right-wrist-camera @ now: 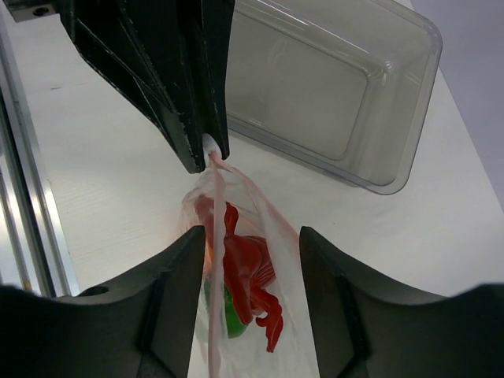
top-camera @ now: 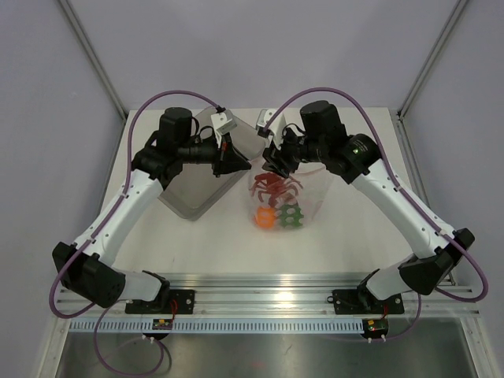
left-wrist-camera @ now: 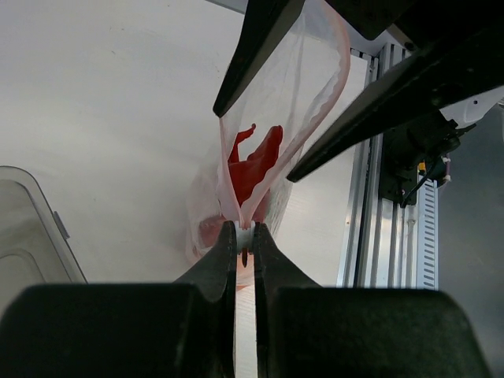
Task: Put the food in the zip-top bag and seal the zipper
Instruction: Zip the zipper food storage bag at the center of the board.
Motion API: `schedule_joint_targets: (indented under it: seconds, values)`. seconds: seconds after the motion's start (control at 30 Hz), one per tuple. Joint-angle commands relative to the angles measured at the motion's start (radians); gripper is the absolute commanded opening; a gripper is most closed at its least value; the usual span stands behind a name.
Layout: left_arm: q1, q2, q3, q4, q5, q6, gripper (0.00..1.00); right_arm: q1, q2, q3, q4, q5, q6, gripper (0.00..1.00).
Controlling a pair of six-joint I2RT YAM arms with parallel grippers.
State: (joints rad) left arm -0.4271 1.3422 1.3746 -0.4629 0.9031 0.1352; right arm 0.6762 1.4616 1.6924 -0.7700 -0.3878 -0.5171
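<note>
**White table point(top-camera: 346, 252), zip-top bag point(top-camera: 312, 197) held upright by its top edge**

Btw. the near rail and the bag the surface lies bare, w/ free room in front and off to the right side. The bag stands mid-table w/ all three foods in its bottom: orange fruit point(top-camera: 264, 218) and green pepper point(top-camera: 290, 214) lowest, red crab point(top-camera: 274, 187) above them. Up top, the left gripper point(left-wrist-camera: 244, 234) is closed tight on the bag's mouth edge, at one end of the zipper point(right-wrist-camera: 214, 252). From that pinch the two lips spread apart, so the mouth is not sealed. Opposite it the right gripper point(right-wrist-camera: 252, 235) has its jaws wide, one each side of the bag's upper part, gripping nothing — can't tell if a finger brushes the plastic. Just left of the bag, under the left arm, sits a clear tray point(top-camera: 197, 185), its far end near the table's back edge.
</note>
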Motion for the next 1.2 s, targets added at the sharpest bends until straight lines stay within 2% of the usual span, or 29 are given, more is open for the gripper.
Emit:
schedule_joint_targets:
  seconds: [0.0,0.07,0.2,0.3,0.43,0.5,0.53,0.67,0.9,0.97,1.07,1.17]
  values:
    - [-0.004,0.002,0.055,0.035,0.042,0.018,0.0,0.01,0.017,0.03,0.051,0.015,0.002,0.54]
    - [-0.004,0.0,0.058,0.03,0.052,0.021,0.0,0.01,0.022,0.027,0.055,0.013,0.005,0.51]
    - [-0.004,-0.002,0.067,0.012,0.046,0.032,0.0,0.013,0.014,0.032,0.058,0.02,0.025,0.54]
    - [-0.004,0.002,0.081,-0.025,0.03,0.053,0.0,0.011,-0.023,0.039,0.049,-0.014,0.037,0.5]
    - [-0.004,0.003,0.095,-0.057,0.022,0.073,0.0,0.023,-0.102,0.038,0.057,-0.086,0.019,0.5]
    - [-0.004,0.0,0.098,-0.06,0.022,0.075,0.0,0.039,-0.104,0.042,0.063,-0.077,-0.004,0.54]
    - [-0.004,0.0,0.099,-0.062,0.017,0.079,0.0,0.043,-0.096,0.044,0.063,-0.069,-0.014,0.6]
    - [-0.004,0.0,0.104,-0.069,0.025,0.086,0.0,0.051,-0.047,0.041,0.072,-0.031,-0.064,0.69]
    - [-0.004,0.008,0.11,-0.08,0.053,0.096,0.0,0.052,0.034,0.061,0.087,-0.005,-0.123,0.75]
    - [-0.004,0.012,0.112,-0.083,0.06,0.098,0.0,0.051,0.052,0.07,0.083,-0.005,-0.138,0.75]
    - [-0.004,0.014,0.115,-0.086,0.066,0.101,0.0,0.052,0.071,0.095,0.061,-0.008,-0.152,0.69]
    - [-0.004,0.014,0.116,-0.092,0.066,0.104,0.0,0.052,0.077,0.098,0.055,-0.002,-0.146,0.47]
